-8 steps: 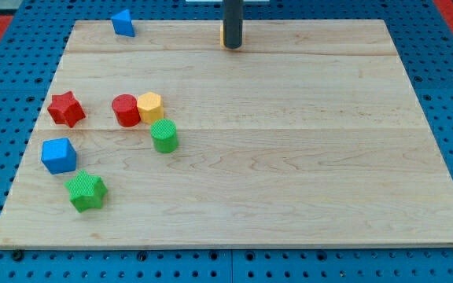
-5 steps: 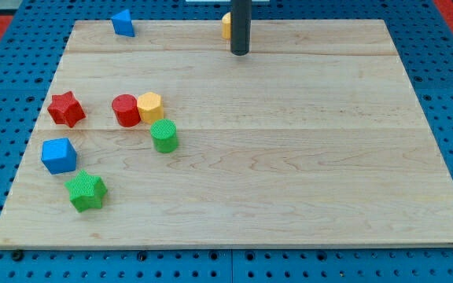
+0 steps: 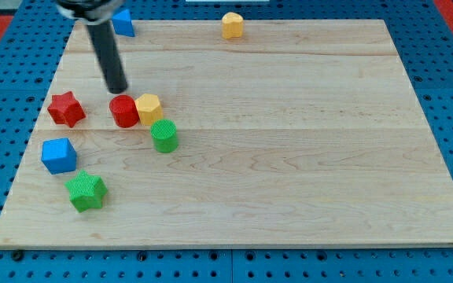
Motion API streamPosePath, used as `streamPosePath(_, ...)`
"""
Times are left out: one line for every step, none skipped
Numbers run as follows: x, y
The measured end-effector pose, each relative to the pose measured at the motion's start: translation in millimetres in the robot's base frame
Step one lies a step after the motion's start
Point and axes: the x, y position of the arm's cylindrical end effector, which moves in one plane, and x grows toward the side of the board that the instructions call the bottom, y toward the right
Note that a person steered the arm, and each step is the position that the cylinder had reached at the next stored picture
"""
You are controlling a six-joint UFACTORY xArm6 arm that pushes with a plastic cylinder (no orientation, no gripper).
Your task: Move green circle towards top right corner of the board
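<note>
The green circle (image 3: 163, 135) is a short green cylinder left of the board's middle. It sits just below and right of a yellow hexagon block (image 3: 149, 108), which touches a red circle (image 3: 123, 111). My tip (image 3: 117, 90) is just above the red circle, up and to the left of the green circle, and a small gap separates it from the red circle. The rod rises from the tip toward the view's top left.
A red star (image 3: 66, 108) and a blue cube (image 3: 58, 155) lie near the left edge, with a green star (image 3: 86, 192) below them. A blue block (image 3: 123, 23) and a yellow block (image 3: 232, 25) sit at the board's top edge.
My tip has moved from the top middle, next to the yellow block, down and left to just above the red circle. The red circle and yellow hexagon shifted very slightly.
</note>
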Motion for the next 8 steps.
streamPosePath(37,-1)
streamPosePath(100,-14)
streamPosePath(118,78)
streamPosePath(88,183)
streamPosePath(4,208)
streamPosePath(-40,301)
streamPosePath(-40,320)
streamPosePath(-46,333)
